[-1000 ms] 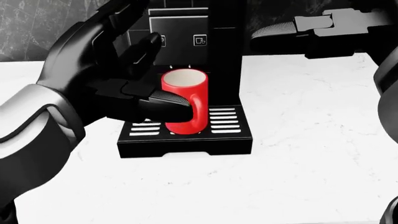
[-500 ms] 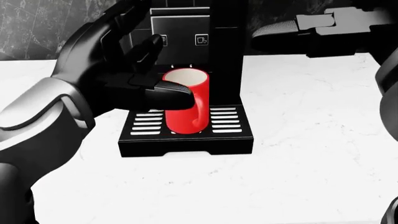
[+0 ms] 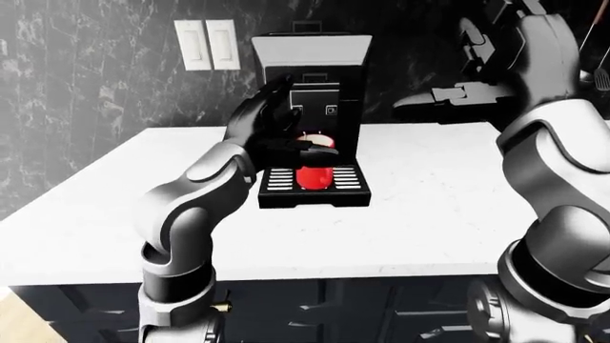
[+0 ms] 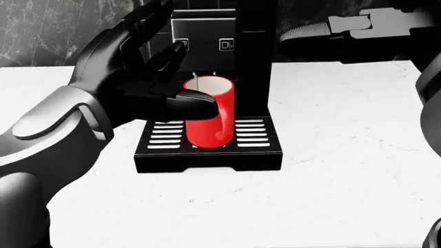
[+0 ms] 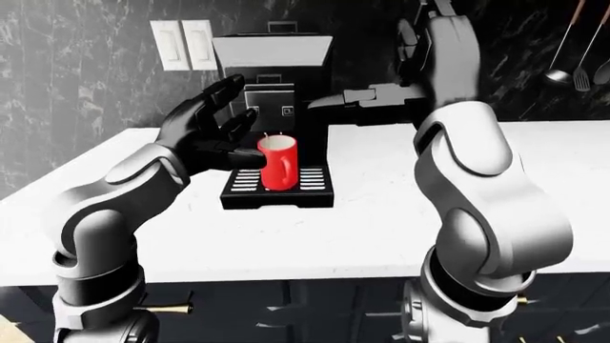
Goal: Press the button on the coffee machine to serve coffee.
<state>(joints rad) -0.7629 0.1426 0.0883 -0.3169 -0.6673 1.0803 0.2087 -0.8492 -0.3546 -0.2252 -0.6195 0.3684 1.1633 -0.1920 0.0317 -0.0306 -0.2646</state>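
A black coffee machine point(image 5: 272, 64) stands on the white counter point(image 4: 345, 155). A red mug point(image 4: 210, 111) sits upright on its slotted drip tray point(image 4: 255, 135) under the spout. Two small square buttons show on the machine's panel, a left button point(image 4: 181, 44) and a right button point(image 4: 226, 44). My left hand point(image 4: 172, 62) is open with its fingers spread, just left of the mug; one fingertip lies close by the left button and the thumb point(image 4: 196, 106) crosses the mug's left side. My right hand point(image 4: 310, 33) is open, held flat and high to the right of the machine, touching nothing.
Two white wall switches point(image 3: 208, 44) are on the dark marble wall left of the machine. Kitchen utensils point(image 5: 572, 43) hang at the upper right. Dark cabinet fronts point(image 5: 286, 307) run below the counter's near edge.
My left hand has moved only slightly; its fingertip still lies by the left button. The view has shifted slightly. The right hand and mug have not moved.
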